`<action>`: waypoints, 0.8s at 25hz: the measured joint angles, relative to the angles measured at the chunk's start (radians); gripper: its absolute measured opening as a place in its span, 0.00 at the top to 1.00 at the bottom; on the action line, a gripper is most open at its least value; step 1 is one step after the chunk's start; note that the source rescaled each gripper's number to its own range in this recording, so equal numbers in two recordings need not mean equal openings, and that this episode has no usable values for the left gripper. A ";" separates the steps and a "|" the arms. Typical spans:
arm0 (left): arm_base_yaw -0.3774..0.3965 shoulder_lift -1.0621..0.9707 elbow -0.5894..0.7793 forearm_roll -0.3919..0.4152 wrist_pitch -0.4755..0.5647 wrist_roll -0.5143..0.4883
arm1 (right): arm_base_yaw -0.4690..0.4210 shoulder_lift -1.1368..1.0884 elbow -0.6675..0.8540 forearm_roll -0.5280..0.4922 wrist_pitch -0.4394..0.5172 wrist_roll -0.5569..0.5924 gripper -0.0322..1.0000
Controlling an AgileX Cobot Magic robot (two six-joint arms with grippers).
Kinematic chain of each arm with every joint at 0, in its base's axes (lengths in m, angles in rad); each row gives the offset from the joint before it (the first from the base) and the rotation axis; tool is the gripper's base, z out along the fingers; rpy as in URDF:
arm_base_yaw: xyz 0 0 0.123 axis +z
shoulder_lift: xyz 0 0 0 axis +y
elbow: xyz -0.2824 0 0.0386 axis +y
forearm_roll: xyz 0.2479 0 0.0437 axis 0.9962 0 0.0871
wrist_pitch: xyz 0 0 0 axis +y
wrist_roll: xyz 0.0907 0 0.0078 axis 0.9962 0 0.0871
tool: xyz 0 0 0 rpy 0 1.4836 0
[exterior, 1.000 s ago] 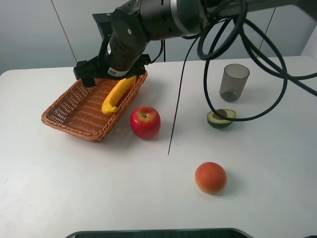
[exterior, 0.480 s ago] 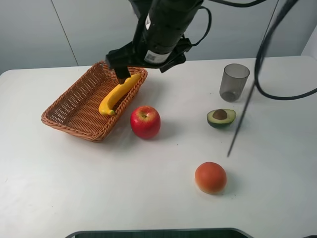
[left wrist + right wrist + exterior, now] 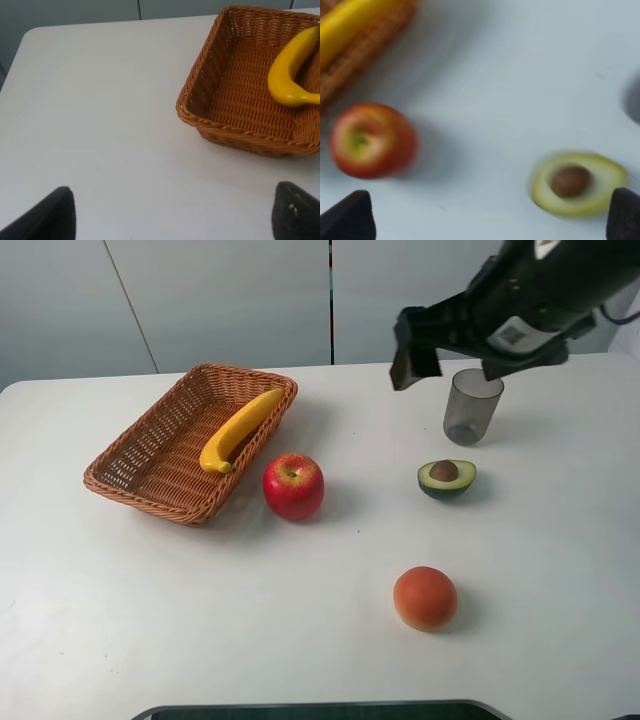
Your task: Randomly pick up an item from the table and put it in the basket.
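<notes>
The yellow banana [image 3: 238, 428] lies inside the orange-brown wicker basket [image 3: 150, 465] at the back left of the white table [image 3: 200, 620], leaning on its right rim. It also shows in the left wrist view [image 3: 289, 70] in the basket [image 3: 235, 125], and blurred in the right wrist view [image 3: 350, 20]. My right gripper [image 3: 415, 360] is high above the table near the grey cup, open and empty; its fingertips [image 3: 347, 220] frame the table. My left gripper [image 3: 175, 220] is open and empty over the table, short of the basket.
A red apple [image 3: 293, 485] stands just right of the basket. A halved avocado [image 3: 446, 478] lies right of centre, a grey translucent cup [image 3: 472, 405] behind it. A round orange-red fruit [image 3: 425, 597] sits nearer the front.
My right gripper let go of the banana, which now rests in the basket, and swung up and right from the basket to above the cup. The left arm has not moved.
</notes>
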 joint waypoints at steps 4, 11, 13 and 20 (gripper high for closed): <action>0.000 0.000 0.000 0.000 0.000 0.000 | -0.139 -0.169 0.122 0.026 0.037 -0.061 0.00; 0.000 0.000 0.000 0.000 0.000 0.000 | -0.340 -0.469 0.245 0.036 0.135 -0.145 0.00; 0.000 0.000 0.000 0.000 0.000 0.000 | -0.363 -0.555 0.254 0.036 0.183 -0.164 0.00; 0.000 0.000 0.000 0.000 0.000 0.000 | -0.372 -0.856 0.260 0.016 0.331 -0.190 0.00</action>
